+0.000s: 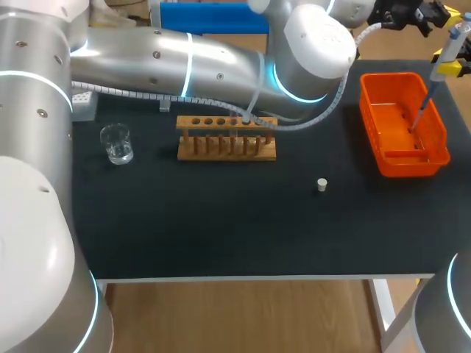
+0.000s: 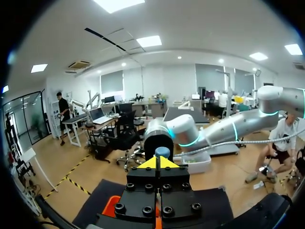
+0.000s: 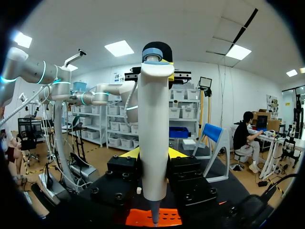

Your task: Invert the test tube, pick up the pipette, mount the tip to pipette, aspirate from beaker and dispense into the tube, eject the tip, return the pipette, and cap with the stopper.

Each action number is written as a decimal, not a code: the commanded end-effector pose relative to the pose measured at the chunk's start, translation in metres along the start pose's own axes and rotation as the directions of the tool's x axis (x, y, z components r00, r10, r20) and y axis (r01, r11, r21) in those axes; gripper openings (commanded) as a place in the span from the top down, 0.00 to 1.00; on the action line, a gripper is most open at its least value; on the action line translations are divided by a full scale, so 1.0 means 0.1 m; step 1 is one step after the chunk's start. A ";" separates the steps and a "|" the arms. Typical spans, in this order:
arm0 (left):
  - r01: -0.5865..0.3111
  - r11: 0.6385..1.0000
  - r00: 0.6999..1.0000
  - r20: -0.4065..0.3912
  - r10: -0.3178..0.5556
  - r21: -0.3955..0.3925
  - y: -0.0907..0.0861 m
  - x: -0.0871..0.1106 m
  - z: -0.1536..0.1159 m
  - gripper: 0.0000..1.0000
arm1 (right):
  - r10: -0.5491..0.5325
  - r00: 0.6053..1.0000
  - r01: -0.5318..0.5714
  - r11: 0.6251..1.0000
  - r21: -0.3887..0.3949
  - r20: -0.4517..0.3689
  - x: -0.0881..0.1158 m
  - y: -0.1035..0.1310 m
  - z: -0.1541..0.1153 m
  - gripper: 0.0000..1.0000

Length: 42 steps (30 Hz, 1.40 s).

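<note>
Pipette (image 3: 154, 119): white barrel with a blue-grey cap, near upright. It is clamped between the two fingers of the right gripper (image 3: 153, 153) and held in the air above the orange tray (image 1: 412, 163). Its thin lower end points down into the tray.
Beaker (image 1: 116, 143): small clear glass, upright on the dark mat, just left of the wooden rack (image 1: 227, 148).
Stopper (image 1: 321, 184): small pale plug, standing alone on the mat between rack and tray, nearer the front edge and touching neither.
</note>
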State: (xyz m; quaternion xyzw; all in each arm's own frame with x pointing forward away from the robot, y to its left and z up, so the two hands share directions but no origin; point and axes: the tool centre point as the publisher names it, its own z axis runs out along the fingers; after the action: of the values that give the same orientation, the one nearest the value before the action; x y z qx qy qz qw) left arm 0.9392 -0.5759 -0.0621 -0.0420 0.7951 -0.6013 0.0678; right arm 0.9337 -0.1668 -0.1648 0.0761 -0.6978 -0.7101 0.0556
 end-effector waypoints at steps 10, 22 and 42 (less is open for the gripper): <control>0.006 1.000 1.000 -0.008 -0.006 0.030 0.15 0.04 0.07 1.00 | -0.001 1.000 0.001 1.000 0.000 -0.008 -0.02 0.00 -0.03 1.00; 0.016 1.000 1.000 -0.010 -0.016 0.027 0.25 0.07 0.07 1.00 | -0.001 1.000 0.001 1.000 0.000 -0.008 -0.02 0.00 -0.03 1.00; 0.006 1.000 1.000 -0.013 -0.006 0.012 0.34 0.07 0.14 1.00 | -0.001 1.000 0.001 1.000 0.000 -0.008 -0.02 0.00 -0.03 1.00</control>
State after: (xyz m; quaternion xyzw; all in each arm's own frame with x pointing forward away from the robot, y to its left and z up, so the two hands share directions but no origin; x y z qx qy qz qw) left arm 0.9337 -0.5772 -0.0862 -0.0438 0.8052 -0.5883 0.0612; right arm 0.9328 -0.1682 -0.1721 0.0754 -0.6979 -0.7101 0.0549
